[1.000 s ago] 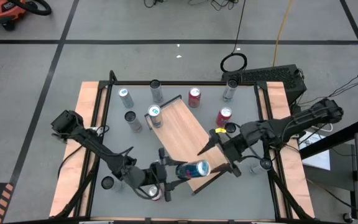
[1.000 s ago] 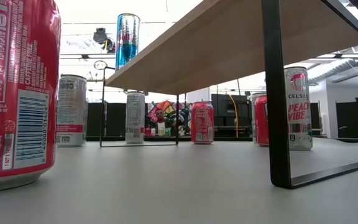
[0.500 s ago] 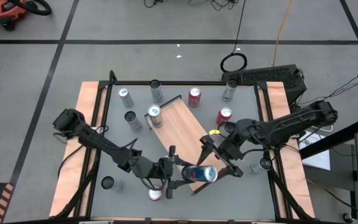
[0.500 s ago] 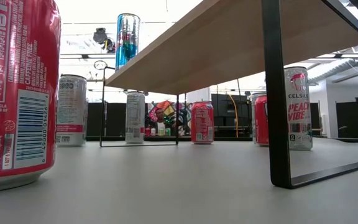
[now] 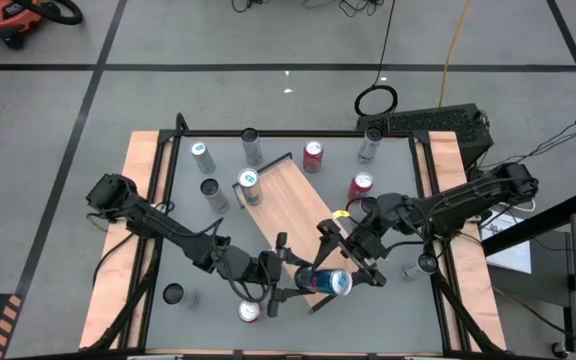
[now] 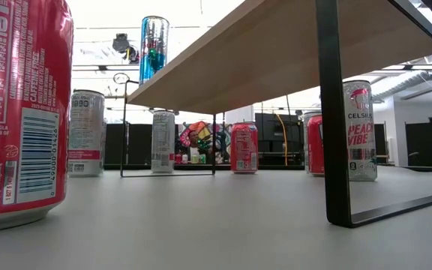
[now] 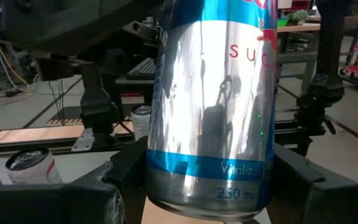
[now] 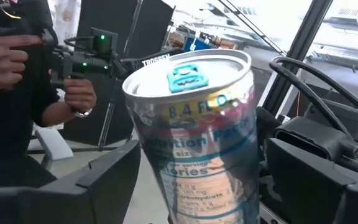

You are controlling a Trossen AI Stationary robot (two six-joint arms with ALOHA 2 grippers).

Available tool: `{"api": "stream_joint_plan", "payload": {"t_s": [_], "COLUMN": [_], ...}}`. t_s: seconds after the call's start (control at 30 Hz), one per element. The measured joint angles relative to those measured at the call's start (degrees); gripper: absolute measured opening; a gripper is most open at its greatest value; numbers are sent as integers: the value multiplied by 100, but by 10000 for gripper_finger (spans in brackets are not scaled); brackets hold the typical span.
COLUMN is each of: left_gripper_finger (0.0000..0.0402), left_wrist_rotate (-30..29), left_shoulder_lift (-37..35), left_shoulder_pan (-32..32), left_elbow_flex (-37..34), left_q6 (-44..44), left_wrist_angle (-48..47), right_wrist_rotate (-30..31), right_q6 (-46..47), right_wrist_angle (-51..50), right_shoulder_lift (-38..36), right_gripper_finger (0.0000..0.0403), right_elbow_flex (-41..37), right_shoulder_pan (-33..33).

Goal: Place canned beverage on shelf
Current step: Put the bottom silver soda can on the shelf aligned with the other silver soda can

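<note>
Can: blue-and-silver slim beverage can (image 5: 325, 282), lying sideways in the air over the near corner of the shelf, held between both arms.
Shelf: flat light-brown wooden board with a thin black rim (image 5: 293, 205) on black legs, standing at an angle mid-desk; another blue-and-silver can (image 5: 249, 185) already stands at its far corner.
Change: over the last second the can has drifted from the right side of the shelf's near end toward the near edge, and the right gripper has come into place around its top end while the left kept its grip.
Left gripper: left gripper (image 5: 290, 282) comes in from the near-left; its fingers (image 7: 129, 171) clamp the can's lower body, as the left wrist view shows with dark pads on both sides.
Right gripper: right gripper (image 5: 353, 262) sits at the can's top end; its fingers (image 8: 114, 171) stand wide on either side of the can and have begun to narrow a little. I cannot tell whether they touch it.
Meaning: looks like a handover or a joint re-orienting, judged from both grippers bracketing one can; it is not yet on the board.
Next: the can must be turned upright before it is set down on a bare patch of the shelf.
Risk: a smooth round can, likely to slip or roll if one side lets go early.
Others: red cans and silver cans stand around the grey desk (image 5: 408, 300), untouched.
</note>
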Motion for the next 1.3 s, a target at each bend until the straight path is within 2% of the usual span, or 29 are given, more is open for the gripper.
{"api": "stream_joint_plan", "payload": {"t_s": [0.43,0.87,0.97,1.3], "left_gripper_finger": [237,241,257,358], "left_wrist_rotate": [-23,-103,-367,-1754], "left_shoulder_lift": [2,4,7,6], "left_shoulder_pan": [22,-34,-96,-377], "left_elbow_flex": [0,0,0,4], "left_q6": [-57,-103,-76,214], "left_wrist_angle": [-55,-96,-92,-63], "right_wrist_rotate": [17,37,63,136], "right_q6": [-16,135,226,392], "right_wrist_angle": [4,-43,-64,-175], "right_shoulder_lift": [0,0,0,-2], "right_gripper_finger": [239,232,231,231], "right_elbow_flex": [0,0,0,0], "right_shoulder_pan": [2,4,3,-23]}}
